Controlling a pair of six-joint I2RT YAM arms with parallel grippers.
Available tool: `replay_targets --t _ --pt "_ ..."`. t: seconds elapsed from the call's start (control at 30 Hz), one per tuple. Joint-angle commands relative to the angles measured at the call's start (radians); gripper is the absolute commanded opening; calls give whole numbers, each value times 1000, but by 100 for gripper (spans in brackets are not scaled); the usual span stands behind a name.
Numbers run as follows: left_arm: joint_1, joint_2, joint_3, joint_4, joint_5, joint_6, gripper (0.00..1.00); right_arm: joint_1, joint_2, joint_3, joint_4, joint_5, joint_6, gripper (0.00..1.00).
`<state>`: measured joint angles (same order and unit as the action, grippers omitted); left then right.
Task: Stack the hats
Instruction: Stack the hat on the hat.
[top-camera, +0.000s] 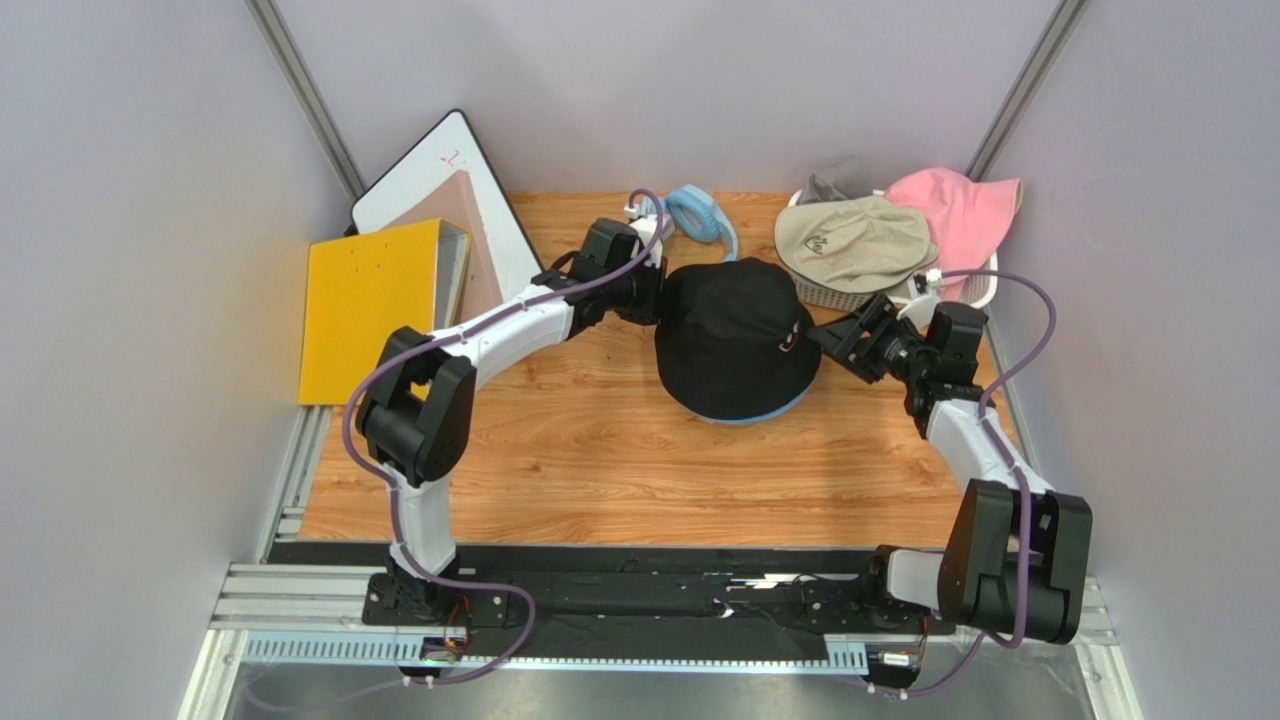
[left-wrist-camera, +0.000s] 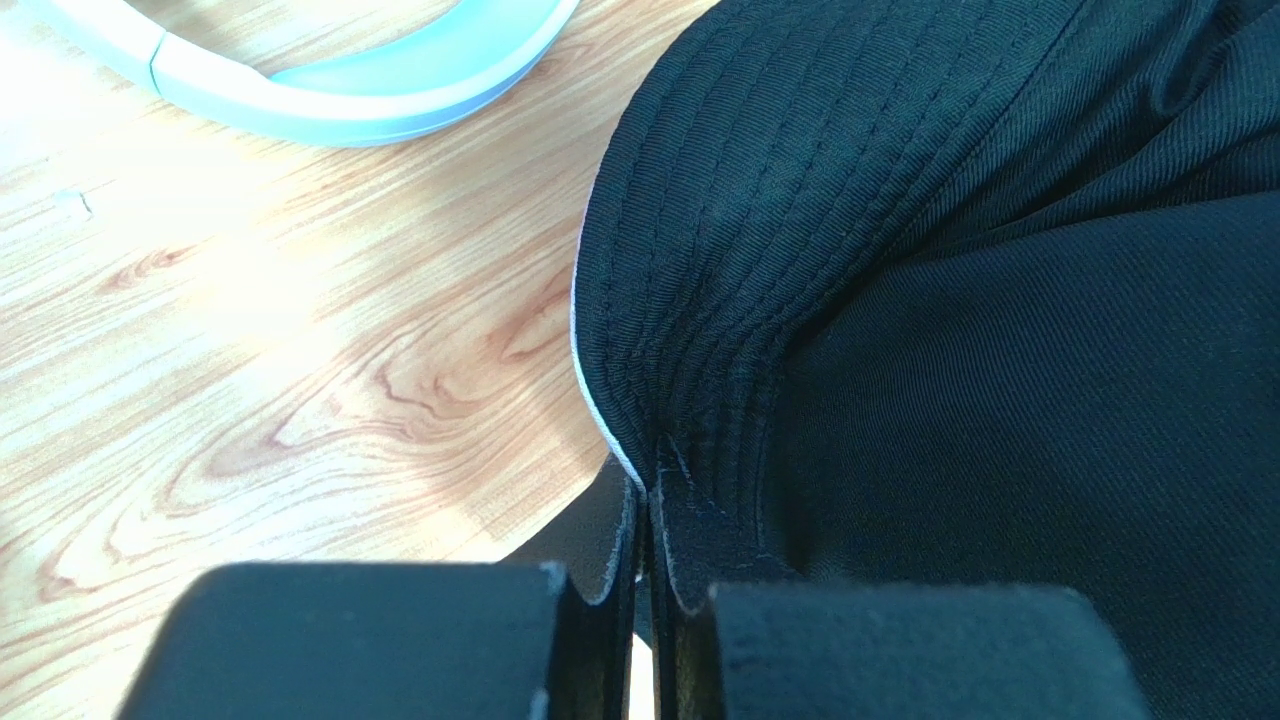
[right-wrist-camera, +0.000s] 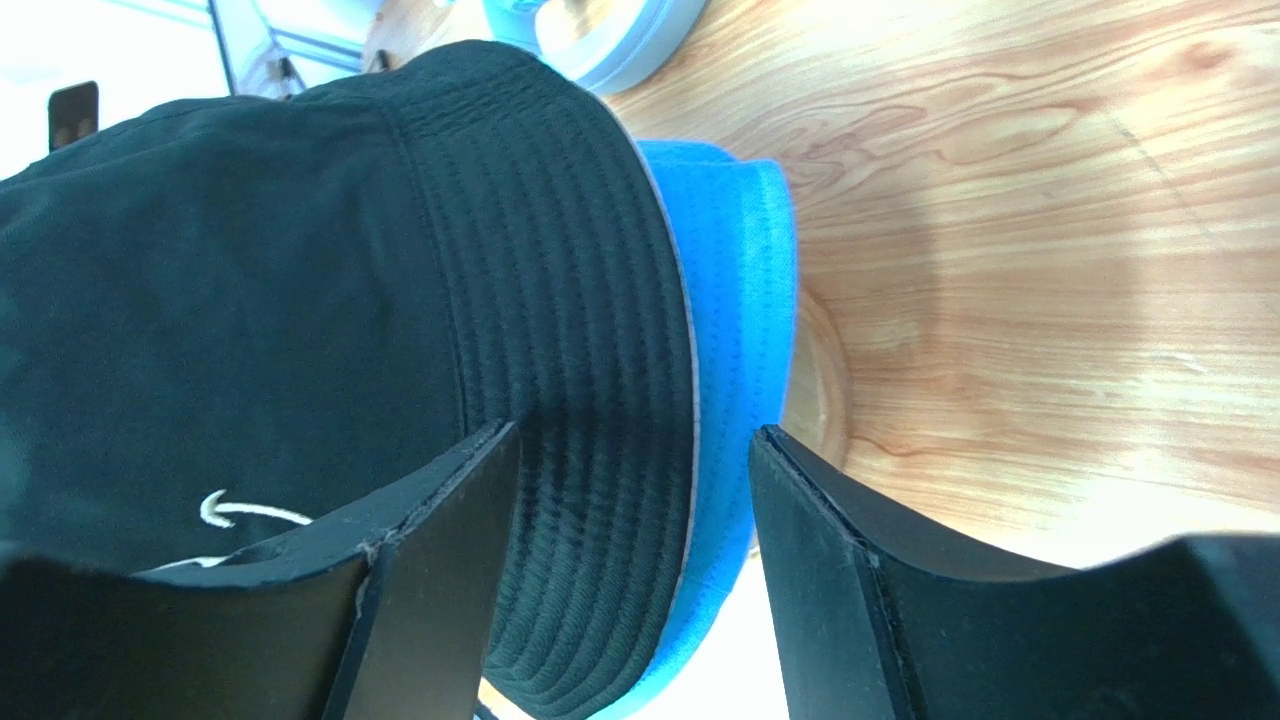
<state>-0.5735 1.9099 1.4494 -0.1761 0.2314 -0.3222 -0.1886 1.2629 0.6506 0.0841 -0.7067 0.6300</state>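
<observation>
Wooden table (top-camera: 601, 465), black hat (top-camera: 736, 338) centred atop blue hat (right-wrist-camera: 736, 300), left gripper (left-wrist-camera: 649, 510), elbow bent, pinched on the black brim at 10 o'clock, right gripper (right-wrist-camera: 631, 435) spread around both brims at 3 o'clock, bare wood toward 6 o'clock.

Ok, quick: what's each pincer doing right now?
Left pincer: closed on the black hat's brim.
Right pincer: open, astride the black hat and blue hat brims.
</observation>
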Motion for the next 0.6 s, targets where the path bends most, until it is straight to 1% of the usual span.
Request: replay_targets --t 0.0,0.2,0.37,0.47,0.57 --pt "9 -2 28 4 0 26 0 -5 -2 -20 123 -60 37 63" --pt "8 -5 19 13 3 17 0 -3 20 -20 150 -99 60 63" --pt "8 -9 20 13 6 17 0 -3 33 -40 189 -132 88 61" --pt "8 -12 19 17 8 12 0 -3 39 -34 140 -123 67 58" --pt "8 -14 20 20 13 9 0 -3 52 -31 118 -119 50 52"
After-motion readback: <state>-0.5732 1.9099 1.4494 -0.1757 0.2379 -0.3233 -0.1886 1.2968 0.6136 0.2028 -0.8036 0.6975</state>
